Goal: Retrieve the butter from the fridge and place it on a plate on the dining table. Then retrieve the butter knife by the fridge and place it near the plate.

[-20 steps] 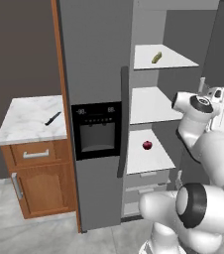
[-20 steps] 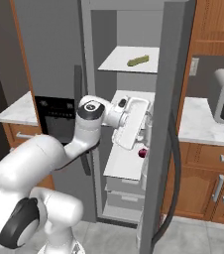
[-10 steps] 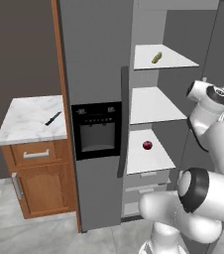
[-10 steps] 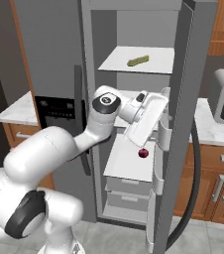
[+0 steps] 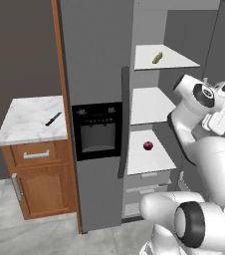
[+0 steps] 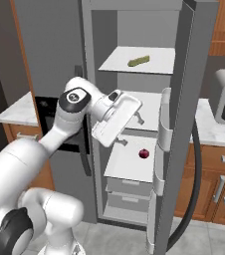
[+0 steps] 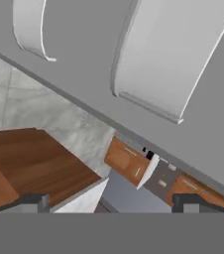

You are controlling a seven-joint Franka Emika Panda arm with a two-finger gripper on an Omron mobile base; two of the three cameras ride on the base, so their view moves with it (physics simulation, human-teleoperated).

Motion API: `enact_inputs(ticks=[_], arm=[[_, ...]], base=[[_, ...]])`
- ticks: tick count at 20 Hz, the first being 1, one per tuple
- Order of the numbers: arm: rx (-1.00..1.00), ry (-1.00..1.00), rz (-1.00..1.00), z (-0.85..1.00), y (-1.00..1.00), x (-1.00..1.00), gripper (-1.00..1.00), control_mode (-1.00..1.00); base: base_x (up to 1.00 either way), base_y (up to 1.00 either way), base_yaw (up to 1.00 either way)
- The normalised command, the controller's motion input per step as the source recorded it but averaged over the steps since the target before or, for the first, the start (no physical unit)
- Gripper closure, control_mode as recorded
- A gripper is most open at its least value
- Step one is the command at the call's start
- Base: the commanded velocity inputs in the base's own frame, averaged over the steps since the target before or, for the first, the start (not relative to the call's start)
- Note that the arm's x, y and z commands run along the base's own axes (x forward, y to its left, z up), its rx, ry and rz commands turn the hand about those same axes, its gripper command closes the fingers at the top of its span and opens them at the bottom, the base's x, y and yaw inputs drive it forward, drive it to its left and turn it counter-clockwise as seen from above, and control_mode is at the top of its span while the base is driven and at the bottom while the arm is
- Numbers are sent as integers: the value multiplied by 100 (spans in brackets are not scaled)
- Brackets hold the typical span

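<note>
The butter (image 5: 157, 58) lies on the top shelf (image 6: 154, 63) of the open fridge (image 5: 97, 74), near the shelf's front edge and roughly mid-width, with nothing touching it. Two shelves down, a small red fruit (image 5: 148, 145) sits alone near the middle of its white shelf. The fridge's right door (image 6: 184, 124) is swung wide. The gripper (image 7: 112, 202) is held in front of the middle shelf, angled toward that door's inner bins, its two fingertips (image 7: 30, 202) spread far apart with nothing between them. To the left of the fridge, the butter knife (image 5: 53, 119) lies slantwise near the right edge of a marble counter (image 5: 20, 124) over a wooden cabinet.
</note>
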Motion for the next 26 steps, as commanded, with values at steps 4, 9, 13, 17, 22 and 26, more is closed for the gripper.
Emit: enact_inputs(ticks=[4,9,13,17,22,26], arm=[[35,-4,-17,0,100,-16,-100,-100],[49,-20,-23,-19,100,-32,-100,-100],[68,-28,-20,-18,79,-49,-100,-100],[67,-22,-12,-23,50,-61,-100,-100],[25,0,-2,-38,17,-46,-100,-100],[-1,0,-12,0,34,-33,-100,-100]], base=[[0,0,0],[0,0,0],[0,0,0],[0,0,0],[0,0,0],[0,0,0]])
